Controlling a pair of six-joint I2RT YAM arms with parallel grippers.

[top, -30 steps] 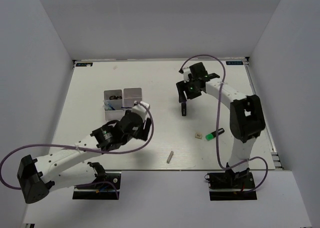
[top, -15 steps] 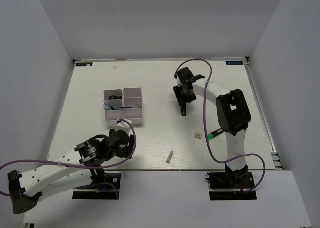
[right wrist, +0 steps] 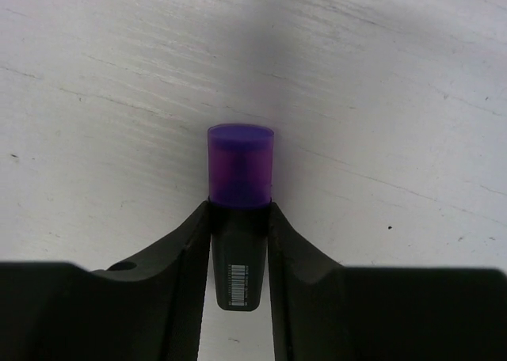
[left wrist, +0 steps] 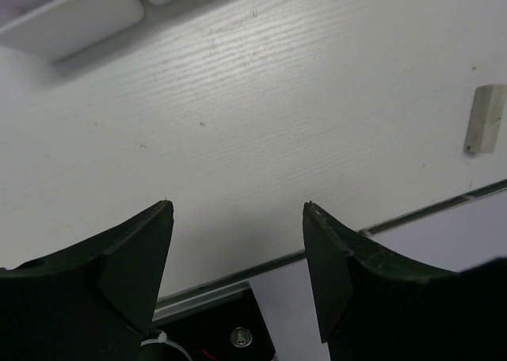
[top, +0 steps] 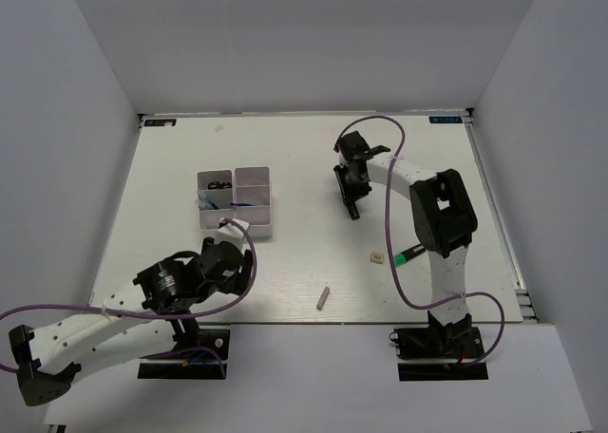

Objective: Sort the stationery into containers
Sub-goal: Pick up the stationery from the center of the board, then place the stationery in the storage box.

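My right gripper (top: pixel 353 197) is shut on the purple marker (right wrist: pixel 241 165), low over the table's middle right. In the right wrist view its black barrel sits between the fingers and its purple cap sticks out past the tips (right wrist: pixel 240 207). My left gripper (top: pixel 228 254) is open and empty (left wrist: pixel 238 204), above the table near the front edge, below the white divided tray (top: pixel 235 226). The tray holds the black-handled scissors (top: pixel 218 183) and blue pens (top: pixel 230 203). The grey stick (top: pixel 324 297), beige cube (top: pixel 377 257) and green highlighter (top: pixel 408 254) lie loose. The pink-white block is out of view.
The grey stick also shows at the right of the left wrist view (left wrist: pixel 485 119), with a corner of the tray (left wrist: pixel 71 17) at top left and the table's front edge (left wrist: pixel 238 270) low down. White walls enclose the table.
My left arm has pulled back from the tray towards the front edge. My right gripper has come down onto the purple marker and shut on it.
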